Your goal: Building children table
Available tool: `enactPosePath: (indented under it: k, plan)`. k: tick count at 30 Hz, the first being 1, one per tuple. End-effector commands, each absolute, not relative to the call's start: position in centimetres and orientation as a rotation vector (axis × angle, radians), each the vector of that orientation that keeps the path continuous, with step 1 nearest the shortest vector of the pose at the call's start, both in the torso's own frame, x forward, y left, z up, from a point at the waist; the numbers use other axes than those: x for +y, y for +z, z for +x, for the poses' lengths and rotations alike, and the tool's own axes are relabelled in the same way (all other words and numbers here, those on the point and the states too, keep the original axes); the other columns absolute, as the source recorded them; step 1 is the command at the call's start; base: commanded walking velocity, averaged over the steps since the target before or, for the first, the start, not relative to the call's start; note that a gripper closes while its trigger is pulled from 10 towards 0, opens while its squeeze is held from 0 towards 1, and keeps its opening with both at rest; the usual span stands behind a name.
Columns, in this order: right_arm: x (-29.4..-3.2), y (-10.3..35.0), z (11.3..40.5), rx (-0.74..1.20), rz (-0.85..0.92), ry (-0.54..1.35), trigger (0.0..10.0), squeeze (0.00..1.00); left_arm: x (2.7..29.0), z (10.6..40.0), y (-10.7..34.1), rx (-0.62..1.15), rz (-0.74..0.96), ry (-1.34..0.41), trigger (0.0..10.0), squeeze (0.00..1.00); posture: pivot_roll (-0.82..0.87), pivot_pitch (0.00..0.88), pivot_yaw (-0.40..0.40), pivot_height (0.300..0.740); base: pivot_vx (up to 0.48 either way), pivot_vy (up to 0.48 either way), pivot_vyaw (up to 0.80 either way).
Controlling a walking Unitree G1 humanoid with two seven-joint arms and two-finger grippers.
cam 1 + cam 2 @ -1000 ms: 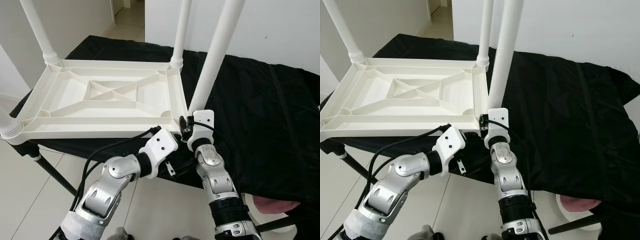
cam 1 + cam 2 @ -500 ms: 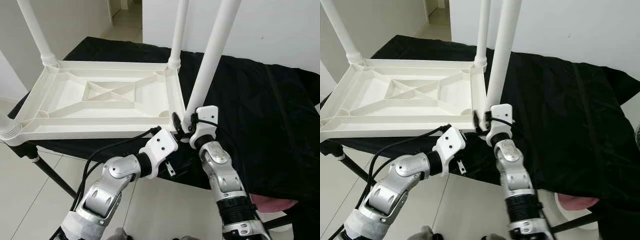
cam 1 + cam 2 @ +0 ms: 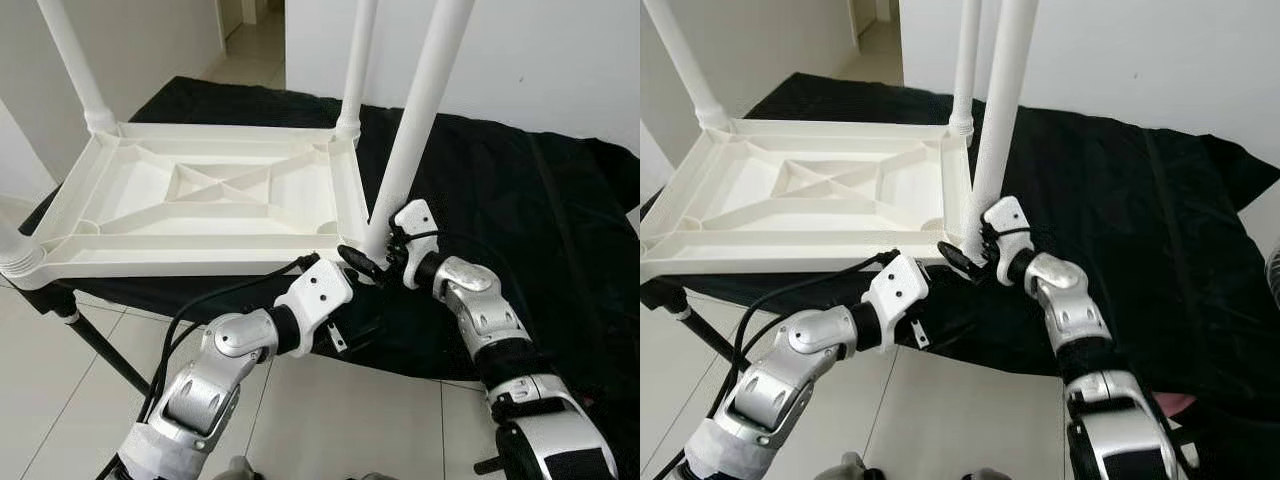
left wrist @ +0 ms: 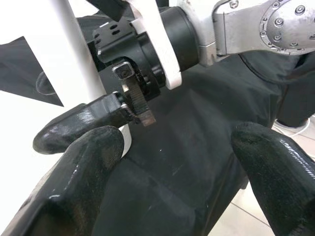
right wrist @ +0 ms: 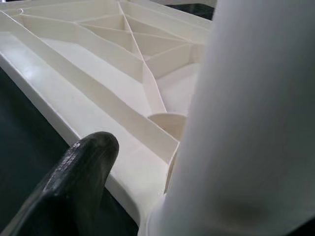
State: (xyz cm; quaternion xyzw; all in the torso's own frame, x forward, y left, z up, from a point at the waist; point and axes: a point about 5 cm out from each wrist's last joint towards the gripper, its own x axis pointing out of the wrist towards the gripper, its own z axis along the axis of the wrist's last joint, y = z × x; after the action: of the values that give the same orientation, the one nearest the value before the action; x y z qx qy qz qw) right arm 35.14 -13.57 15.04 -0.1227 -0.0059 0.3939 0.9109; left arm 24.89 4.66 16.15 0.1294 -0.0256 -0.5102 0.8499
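no brand, label or writing can be read on anything before you, and there are no containers here. your white plastic children's table top (image 3: 210,205) lies upside down, ribbed underside up, on a black cloth (image 3: 520,210) draped over a folding table whose dark leg (image 3: 105,345) shows below the cloth's edge. four white legs rise from the corners; the near right leg (image 3: 415,120) stands at the corner closest to both sets of fingers, and the far right leg (image 3: 357,60) rises behind it. your right gripper (image 3: 368,262) is at the foot of that near right leg, one black finger (image 5: 74,182) lying along the outer rim of the table top just beside the leg's base; the other finger is hidden behind the leg, so you cannot tell whether the fingers are pinching it. your left gripper (image 4: 172,196) sits just below that same corner, against the hanging cloth, its fingers (image 4: 74,196) spread apart with nothing between them, one tip near the leg's foot and the right gripper's finger just ahead of it.
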Motion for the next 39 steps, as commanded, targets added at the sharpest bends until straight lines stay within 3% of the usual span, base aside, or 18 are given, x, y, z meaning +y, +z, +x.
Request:
enactPosePath:
  k: [1, 2, 4, 20, 21, 22, 23, 39]
  plan:
    - [-13.3, 14.4, 35.3, 0.021, -0.272, 0.845, 8.6, 0.0, 5.2, 25.2, 16.0, -0.055, 0.277, -0.995, 10.0, 0.0, 0.0, 0.011, -0.024, 0.74, 0.0, 0.0, 0.0]
    - [-13.2, 14.2, 35.6, 0.037, -0.274, 0.862, 0.4, 0.0, 5.2, 25.3, 16.1, -0.056, 0.276, -0.992, 10.0, 0.0, 0.0, 0.013, -0.02, 0.74, 0.0, 0.0, 0.0]
    - [-13.1, 14.1, 35.8, 0.052, -0.273, 0.87, 0.0, 0.0, 5.2, 25.3, 16.1, -0.058, 0.276, -0.991, 10.0, 0.0, 0.0, 0.013, -0.02, 0.74, 0.0, 0.0, 0.0]
    - [-13.6, 13.3, 35.9, 0.055, -0.239, 0.884, 0.0, 0.0, 5.4, 25.3, 15.9, -0.05, 0.288, -0.977, 10.0, 0.0, 0.0, 0.03, -0.023, 0.74, 0.0, 0.0, 0.0]
    - [-13.6, 13.3, 35.7, 0.044, -0.224, 0.878, 4.2, 0.0, 5.5, 25.3, 15.8, -0.049, 0.289, -0.976, 10.0, 0.0, 0.0, 0.036, -0.023, 0.74, 0.0, 0.0, 0.0]
    - [-13.6, 13.3, 35.7, 0.044, -0.224, 0.878, 4.2, 0.0, 5.5, 25.3, 15.8, -0.049, 0.289, -0.976, 10.0, 0.0, 0.0, 0.036, -0.023, 0.74, 0.0, 0.0, 0.0]
    - [-13.5, 13.3, 35.6, 0.03, -0.204, 0.873, 10.0, 0.0, 5.5, 25.3, 15.8, -0.048, 0.291, -0.972, 10.0, 0.0, -0.01, 0.043, -0.024, 0.74, 0.0, 0.0, 0.0]
    - [-12.6, 14.1, 33.2, -0.12, -0.105, 0.53, 10.0, 0.0, 5.2, 25.4, 15.6, -0.045, 0.29, -0.971, 10.0, 0.0, -0.05, 0.064, -0.014, 0.74, 0.0, 0.0, 0.0]
